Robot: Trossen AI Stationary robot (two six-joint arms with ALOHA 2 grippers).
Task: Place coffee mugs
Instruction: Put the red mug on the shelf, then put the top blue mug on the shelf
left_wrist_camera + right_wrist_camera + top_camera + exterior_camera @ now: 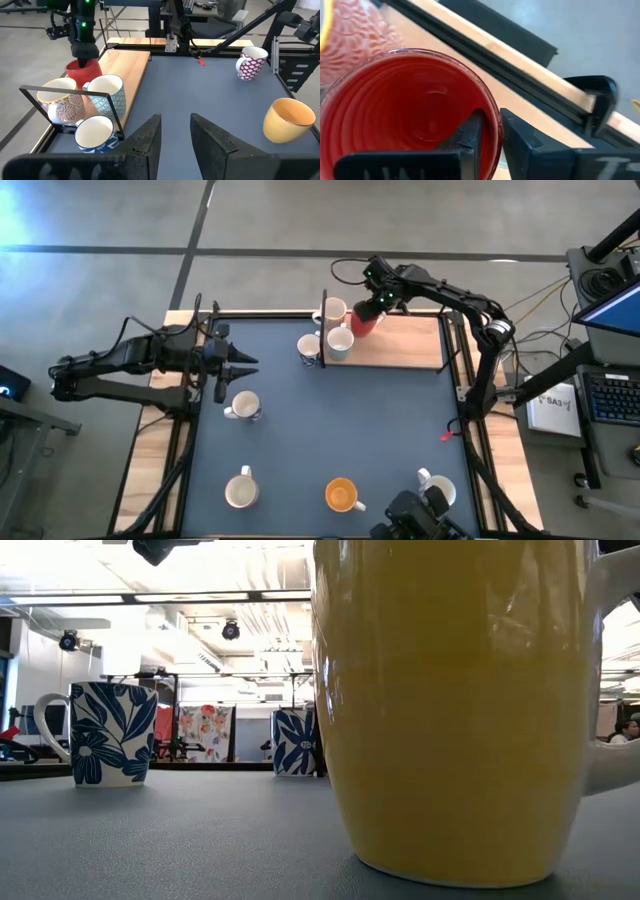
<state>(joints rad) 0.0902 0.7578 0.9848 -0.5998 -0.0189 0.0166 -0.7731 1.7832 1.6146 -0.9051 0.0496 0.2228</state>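
Several mugs show in the high view. A red mug stands on a wooden board at the table's far right, beside a cream patterned mug and a teal patterned mug. On the blue mat are two blue-flowered mugs, a white mug, an orange mug and a red-patterned mug. My right gripper is shut on the red mug. My left gripper hangs open over the mat's left side, touching nothing. My right gripper holds the red mug by its rim, one finger inside the cup and the other outside its wall. It comes from above, pointing down. The mug is upright; its base is hidden behind the other mugs.
A thin black frame stands at the board's edge around the cream and teal mugs. Black rails border the mat. In the low view the orange mug fills the foreground. The mat's middle is bare.
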